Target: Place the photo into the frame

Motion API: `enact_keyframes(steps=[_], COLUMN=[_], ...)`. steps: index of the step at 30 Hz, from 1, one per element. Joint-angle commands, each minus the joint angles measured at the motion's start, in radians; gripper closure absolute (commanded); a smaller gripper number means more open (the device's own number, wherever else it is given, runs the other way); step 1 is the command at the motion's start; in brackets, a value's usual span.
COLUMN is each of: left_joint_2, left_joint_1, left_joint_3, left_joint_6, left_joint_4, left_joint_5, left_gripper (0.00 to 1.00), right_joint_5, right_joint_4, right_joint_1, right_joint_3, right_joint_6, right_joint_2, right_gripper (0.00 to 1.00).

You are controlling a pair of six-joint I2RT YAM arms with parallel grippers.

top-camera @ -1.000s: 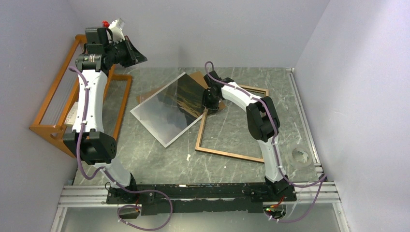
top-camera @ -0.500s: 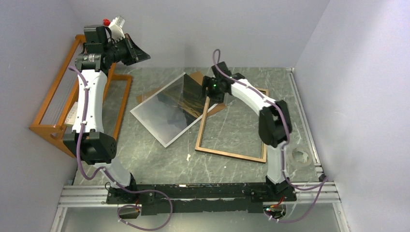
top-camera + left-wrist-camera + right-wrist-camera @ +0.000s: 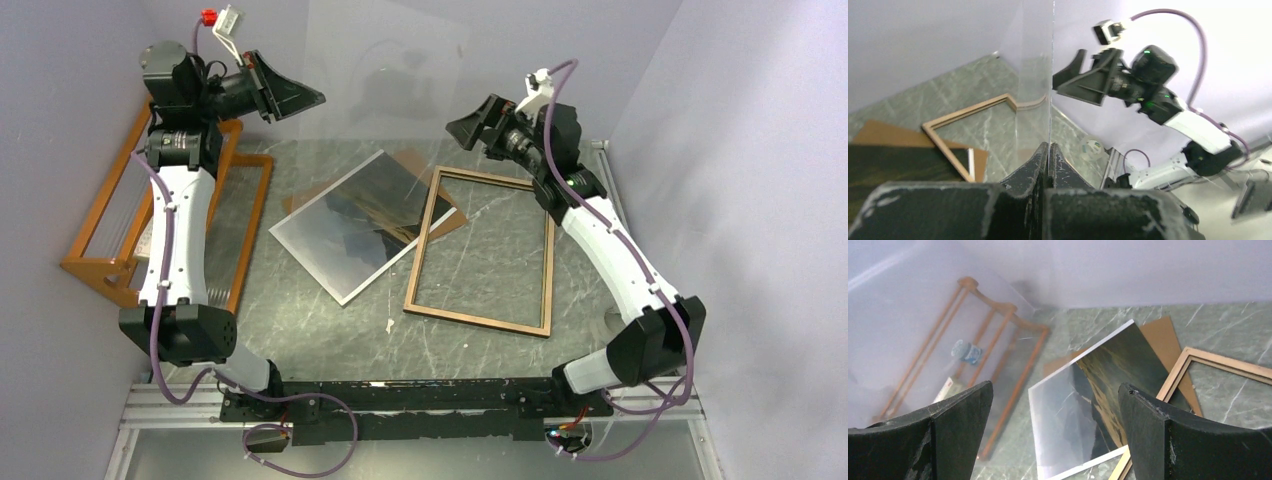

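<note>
High over the table [image 3: 300, 330], the clear pane [image 3: 385, 70] hangs by one edge from the left gripper [image 3: 290, 98], jaws clamped on it. A slip, or a knock from the right gripper [image 3: 480, 125] beside it, jaws wide apart and empty, could send it down onto the frame [image 3: 477, 320]. The photo [image 3: 360, 225] lies picture-up on the table, well below both grippers – one corner crossing the frame's left rail.

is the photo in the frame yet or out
Out. The photo lies face up on the table, left of the frame, only its corner overlapping the frame's left rail; the opening shows bare table.
</note>
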Motion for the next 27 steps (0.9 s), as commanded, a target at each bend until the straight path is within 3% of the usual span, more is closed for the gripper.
enact_keyframes(steps=[1, 5, 9, 16, 21, 27], left_joint_2=[-0.054, -0.075, -0.064, -0.071, -0.084, -0.090], left_joint_1=[-0.004, -0.004, -0.004, -0.004, -0.004, -0.004], left_joint_3=[0.016, -0.009, 0.028, 0.119, 0.135, 0.083], left_joint_6=[-0.250, -0.475, -0.593, -0.545, -0.479, -0.567], left_joint_4=[0.397, 0.635, 0.724, 0.619, 0.508, 0.623], left_joint_5=[0.179, 0.173, 0.173, 0.130, 0.051, -0.077], left_gripper=[0.97, 0.97, 0.98, 0.98, 0.97, 0.97], right_joint_5=[-0.071, -0.182, -0.353, -0.572, -0.614, -0.642], right_joint_4=[0.235, 0.322, 0.422, 0.670, 0.759, 0.968], right_joint_1=[-0.064, -0.102, -0.109, -0.110, -0.110, -0.109], right_joint_3=[-0.093, -0.109, -0.107, -0.162, -0.174, -0.236], right_joint_6=[0.072, 0.070, 0.077, 0.217, 0.297, 0.476], right_joint_2=[-0.090, -0.138, -0.168, -0.180, -0.179, -0.164], right_gripper=[0.01, 0.01, 0.01, 0.02, 0.12, 0.18])
